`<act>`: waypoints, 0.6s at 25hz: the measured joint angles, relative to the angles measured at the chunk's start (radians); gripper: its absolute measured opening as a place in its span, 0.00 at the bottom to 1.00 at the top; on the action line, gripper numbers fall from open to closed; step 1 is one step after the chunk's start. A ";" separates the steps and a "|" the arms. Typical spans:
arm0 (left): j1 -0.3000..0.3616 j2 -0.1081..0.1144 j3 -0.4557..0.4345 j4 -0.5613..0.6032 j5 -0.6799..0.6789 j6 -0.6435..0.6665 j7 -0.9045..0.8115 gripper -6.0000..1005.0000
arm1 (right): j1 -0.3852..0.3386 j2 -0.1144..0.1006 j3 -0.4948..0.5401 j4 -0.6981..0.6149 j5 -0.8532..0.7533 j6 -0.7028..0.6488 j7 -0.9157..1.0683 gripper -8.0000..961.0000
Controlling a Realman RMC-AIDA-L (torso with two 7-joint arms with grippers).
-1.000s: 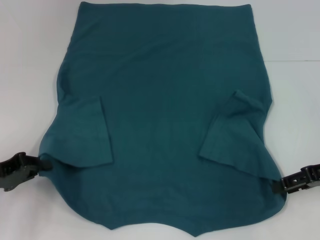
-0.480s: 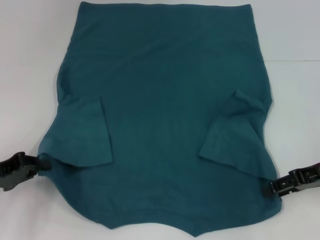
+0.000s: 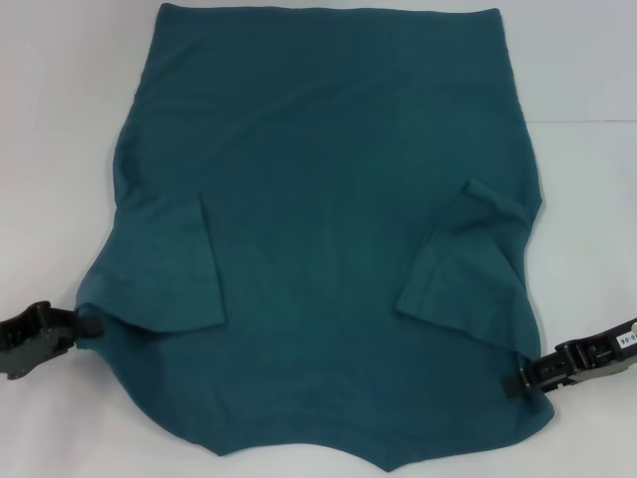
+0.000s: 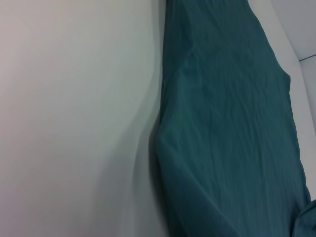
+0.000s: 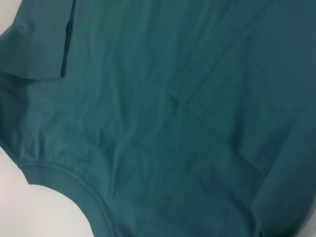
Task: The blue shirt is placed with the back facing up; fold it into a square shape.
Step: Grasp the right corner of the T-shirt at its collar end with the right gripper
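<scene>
The shirt's (image 3: 328,249) collar edge lies nearest the robot, just above the lower border of the head view; the right wrist view shows that ribbed neckline curving against the white desk (image 3: 50,119). The shirt lies flat on the desk, plain side up, and fills most of the head view.

The left pincer (image 3: 88,325) sits low at the shirt's left shoulder edge, its tip touching the cloth where the folded-in sleeve begins. Its jaws are clamped on the fabric. The right pincer (image 3: 516,384) sits at the opposite shoulder edge, its tip lying over the cloth just below the right sleeve; its jaw state cannot be told.

Both short sleeves are folded inward onto the shirt's back: the left one lies fairly flat, the right one is more rumpled and tilted.

Farther off, the body narrows towards the straight hem at the far side of the desk. The left wrist view shows one long side edge of the shirt lying slightly raised against the bare desk.
</scene>
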 joint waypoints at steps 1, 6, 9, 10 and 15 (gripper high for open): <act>0.000 0.000 0.000 0.000 0.000 0.000 0.000 0.06 | 0.000 -0.001 0.000 0.000 -0.001 0.000 0.002 0.55; 0.000 0.000 -0.002 0.000 -0.002 -0.001 0.000 0.06 | -0.006 -0.012 0.006 -0.013 -0.044 0.000 0.029 0.55; 0.002 0.000 -0.003 0.000 -0.002 -0.001 0.001 0.06 | -0.014 -0.019 0.021 -0.024 -0.048 0.000 0.035 0.54; 0.002 0.000 -0.003 0.000 -0.002 -0.001 0.001 0.06 | -0.014 -0.020 0.026 -0.024 -0.048 0.000 0.035 0.54; 0.003 -0.002 -0.002 0.000 -0.002 -0.002 0.001 0.06 | -0.010 -0.012 0.016 -0.016 -0.051 0.017 0.035 0.54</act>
